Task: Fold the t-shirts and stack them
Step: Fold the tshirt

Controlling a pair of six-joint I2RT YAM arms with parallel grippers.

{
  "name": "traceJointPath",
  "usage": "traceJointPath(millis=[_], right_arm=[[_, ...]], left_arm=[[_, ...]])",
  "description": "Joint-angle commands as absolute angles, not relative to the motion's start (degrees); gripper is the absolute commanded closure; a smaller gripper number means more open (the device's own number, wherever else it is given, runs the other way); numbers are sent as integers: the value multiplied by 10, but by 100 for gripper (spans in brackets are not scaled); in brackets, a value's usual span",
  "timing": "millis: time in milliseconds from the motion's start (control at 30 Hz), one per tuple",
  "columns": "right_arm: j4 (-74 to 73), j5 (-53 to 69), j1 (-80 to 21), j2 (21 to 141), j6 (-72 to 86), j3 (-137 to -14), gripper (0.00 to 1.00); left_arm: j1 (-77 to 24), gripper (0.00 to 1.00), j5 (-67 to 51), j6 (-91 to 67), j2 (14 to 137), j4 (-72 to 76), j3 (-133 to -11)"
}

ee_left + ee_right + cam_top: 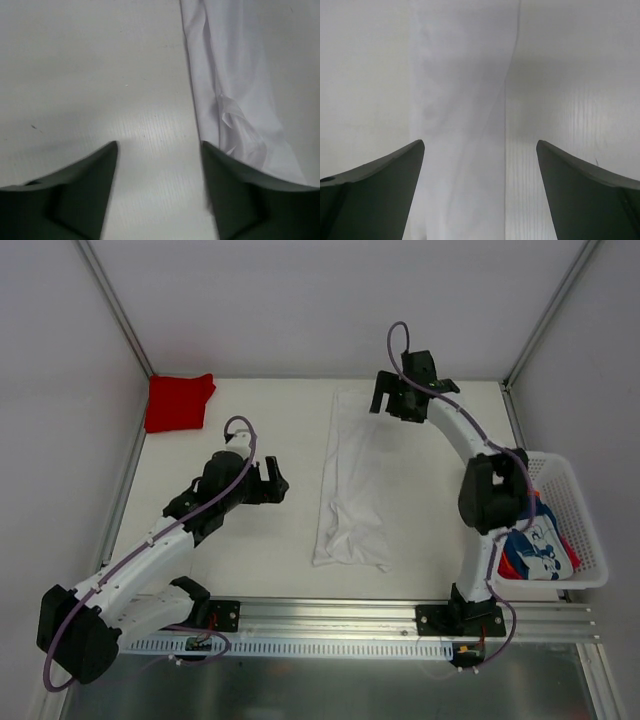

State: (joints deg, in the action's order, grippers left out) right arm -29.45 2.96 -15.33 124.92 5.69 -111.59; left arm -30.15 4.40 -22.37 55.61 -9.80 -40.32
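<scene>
1. Finished, as far as I can judge: 1 red t-shirt (178, 402) lies folded into a compact packet at the upper left of the top view, in the far corner of the surface (250, 550).
2. In progress: the white t-shirt (350, 480) lies flat in the centre of the top view. It is folded lengthwise into a long narrow strip running from upper to lower frame, with some creases near its lower end.
3. The left fingers (75, 195) stand moderately apart and hold nothing. Only bare surface shows between them, and the strip's left edge lies just to their right in the left wrist view.
4. The right fingers (375, 190) are spread wide and empty. They hang over the upper end of the strip, and the cloth's edge runs down the middle of the right wrist view. They do not touch the cloth.
5. Not yet started: a blue t-shirt with white print (540, 545) and an orange-red t-shirt (508, 566) sit bunched in the white mesh basket (590, 502) at the right edge of the top view.
6. My reading is that 1 of 4 shirts is done and a 2nd is midway. The strip needs its cross folds and then stacking on the red packet, and the 2 basket shirts follow.
</scene>
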Motion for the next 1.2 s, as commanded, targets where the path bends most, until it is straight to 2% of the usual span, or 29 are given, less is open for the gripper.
traceJointPath(millis=[0, 33, 67, 167, 233, 367, 500, 633, 800, 1167], right_arm=[[-302, -49, -191, 997, 93, -943, 0], [-303, -95, -200, 956, 103, -853, 1], [-310, -118, -212, 879, 114, -813, 1], [-329, -189, -262, 748, 155, -672, 1], [-361, -233, -307, 697, 184, -616, 1], [-351, -235, -357, 569, 263, -420, 0], [-291, -201, -367, 467, 319, -300, 0], [-218, -143, -368, 487, 341, -241, 0], [-150, -110, -380, 578, 346, -240, 0], [-127, -107, -400, 649, 353, -265, 1]], left_arm=[[-325, 5, 7, -258, 552, -70, -390], [-331, 1, 2, -271, 548, -64, -373], [-338, 1, -9, -279, 541, -58, -361], [-357, 1, -45, -317, 512, -10, -307], [-364, 1, -68, -345, 498, 33, -266], [-388, 1, -97, -388, 501, 113, -194], [-418, 1, -105, -432, 537, 234, -115], [-448, 4, -112, -440, 603, 330, -98], [-458, 4, -119, -464, 679, 466, -73], [-483, 7, -97, -471, 729, 477, -99]])
